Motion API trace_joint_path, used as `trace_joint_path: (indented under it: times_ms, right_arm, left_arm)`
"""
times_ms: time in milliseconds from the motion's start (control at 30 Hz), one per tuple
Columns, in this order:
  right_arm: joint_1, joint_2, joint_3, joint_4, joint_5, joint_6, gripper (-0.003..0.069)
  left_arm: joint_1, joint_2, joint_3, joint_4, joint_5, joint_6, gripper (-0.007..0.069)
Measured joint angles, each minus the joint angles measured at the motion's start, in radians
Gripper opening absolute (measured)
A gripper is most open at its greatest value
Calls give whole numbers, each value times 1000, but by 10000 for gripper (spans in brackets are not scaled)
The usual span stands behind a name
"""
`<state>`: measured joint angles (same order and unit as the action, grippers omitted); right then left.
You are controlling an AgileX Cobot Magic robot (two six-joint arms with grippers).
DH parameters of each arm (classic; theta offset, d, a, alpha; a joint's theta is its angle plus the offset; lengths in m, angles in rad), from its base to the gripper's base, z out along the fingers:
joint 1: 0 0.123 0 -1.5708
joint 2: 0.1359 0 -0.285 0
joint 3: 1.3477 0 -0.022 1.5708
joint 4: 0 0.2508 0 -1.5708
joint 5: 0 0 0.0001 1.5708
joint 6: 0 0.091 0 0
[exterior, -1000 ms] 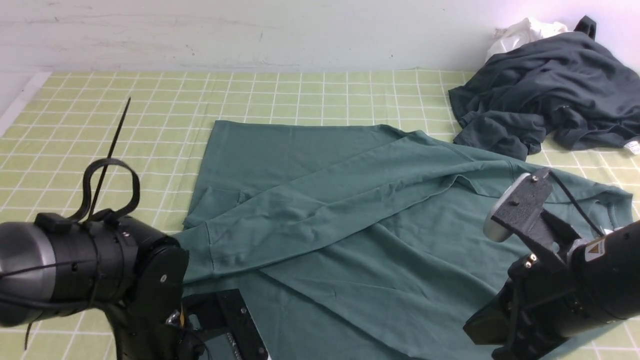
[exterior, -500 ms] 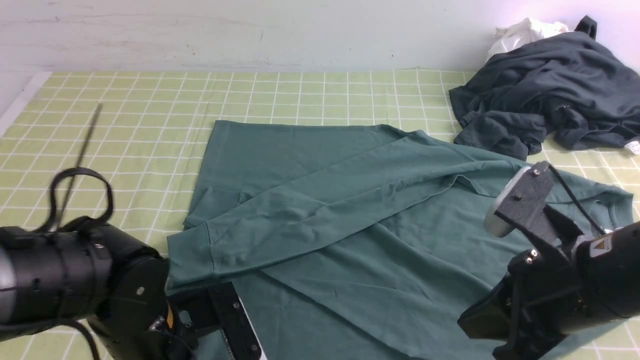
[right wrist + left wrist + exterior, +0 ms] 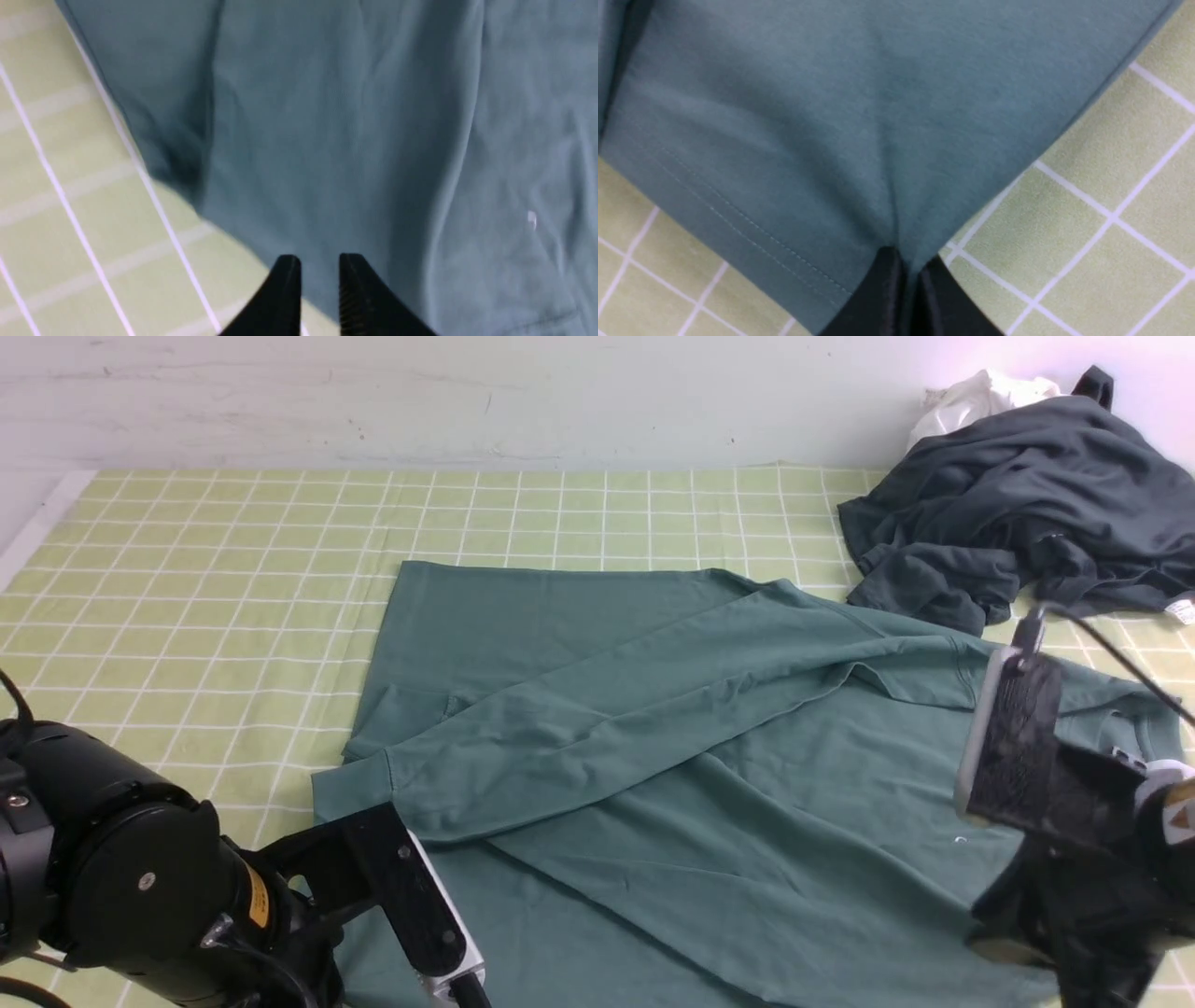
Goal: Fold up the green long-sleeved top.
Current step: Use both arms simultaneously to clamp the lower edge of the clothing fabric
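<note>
Green long-sleeved top [image 3: 653, 756]: flat on the bench [image 3: 233, 569], middle to near edge, one sleeve laid diagonally over the body.
Left gripper [image 3: 906, 275]: pinched tight on the near-left hem corner, probably to lift a fold.
Right gripper [image 3: 320, 280]: narrow gap over the near-right edge; not clamped; whether it is opening, cannot tell.
Dark garment [image 3: 1018, 513]: heaped at the far-right corner.

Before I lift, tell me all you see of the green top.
The green top is matte teal knit, lying flat but creased on the checked tablecloth, hem toward the robot's left. One long sleeve is folded diagonally across the body. The left claw is shut on its stitched hem corner; the right claw sits at the near edge, holding nothing.
</note>
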<state>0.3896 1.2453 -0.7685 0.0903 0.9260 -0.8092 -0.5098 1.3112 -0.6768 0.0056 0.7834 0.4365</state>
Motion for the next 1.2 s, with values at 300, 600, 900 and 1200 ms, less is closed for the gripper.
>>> trace_joint_path:
  times_ms: [300,600,900,1200]
  right_arm:
    - [0,159,68,-205,-72,5,356]
    - [0,234,112,-290,-224,1,331]
    - [0,263,115,-293,-194,0,329]
    - [0,294,117,-290,-224,-23,190]
  left_arm:
    - [0,0,0,1,2,-13,2]
    - [0,0,0,3,3,-20,2]
    - [0,0,1,10,3,-21,1]
    - [0,0,1,10,3,-22,1]
